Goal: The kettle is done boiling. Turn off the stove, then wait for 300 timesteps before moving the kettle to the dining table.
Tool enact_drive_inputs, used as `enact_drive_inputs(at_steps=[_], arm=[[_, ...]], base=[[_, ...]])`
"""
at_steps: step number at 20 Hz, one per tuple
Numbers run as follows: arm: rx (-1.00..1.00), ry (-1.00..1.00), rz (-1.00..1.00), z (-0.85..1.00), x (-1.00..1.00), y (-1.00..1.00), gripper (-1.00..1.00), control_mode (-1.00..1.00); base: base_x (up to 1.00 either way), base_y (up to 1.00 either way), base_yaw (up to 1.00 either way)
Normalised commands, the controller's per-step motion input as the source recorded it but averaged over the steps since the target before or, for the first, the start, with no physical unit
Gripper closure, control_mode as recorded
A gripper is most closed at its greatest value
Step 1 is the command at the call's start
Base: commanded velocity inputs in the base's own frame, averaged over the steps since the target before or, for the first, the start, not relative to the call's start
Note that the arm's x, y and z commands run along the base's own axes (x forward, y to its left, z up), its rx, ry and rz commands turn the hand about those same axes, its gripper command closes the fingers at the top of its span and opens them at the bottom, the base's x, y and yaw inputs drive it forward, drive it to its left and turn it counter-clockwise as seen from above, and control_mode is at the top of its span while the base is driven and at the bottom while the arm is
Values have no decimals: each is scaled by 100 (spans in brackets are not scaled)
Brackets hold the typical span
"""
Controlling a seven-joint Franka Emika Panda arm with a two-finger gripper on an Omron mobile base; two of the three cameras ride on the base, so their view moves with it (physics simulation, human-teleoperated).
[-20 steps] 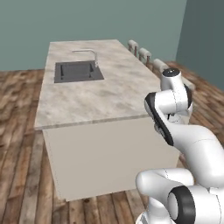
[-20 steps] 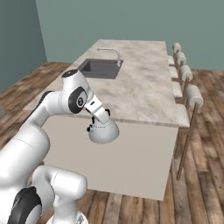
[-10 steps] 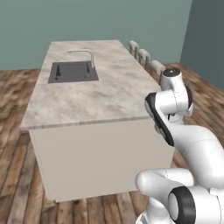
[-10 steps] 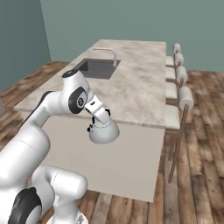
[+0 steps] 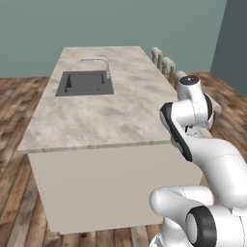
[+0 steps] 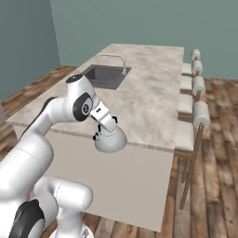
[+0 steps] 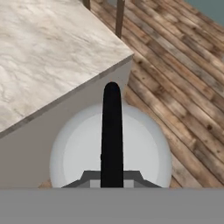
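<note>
Hand (image 6: 104, 131) clamped on the kettle's (image 6: 110, 140) dark handle (image 7: 112, 131), beside the dining table (image 6: 153, 100).

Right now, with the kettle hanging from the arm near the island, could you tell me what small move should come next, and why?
Probably carry the kettle forward and slightly up over the dining table. The tool is shut on its dark handle, and the kettle hangs beside the table's edge, in front of the pale side panel, not above the top.
</note>
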Motion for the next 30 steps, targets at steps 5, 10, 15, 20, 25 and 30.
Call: enact_drive_inputs(at_steps=[5, 10, 15, 20, 25, 30], arm=[[0, 0, 0, 0, 0, 0, 100, 100], [0, 0, 0, 0, 0, 0, 100, 100], [0, 0, 0, 0, 0, 0, 100, 100], [0, 0, 0, 0, 0, 0, 100, 100], [0, 0, 0, 0, 0, 0, 100, 100], [0, 0, 0, 0, 0, 0, 100, 100]], base=[[42, -38, 13], [31, -50, 10], [25, -48, 8], [27, -42, 8], [38, -30, 6], [49, -14, 2]])
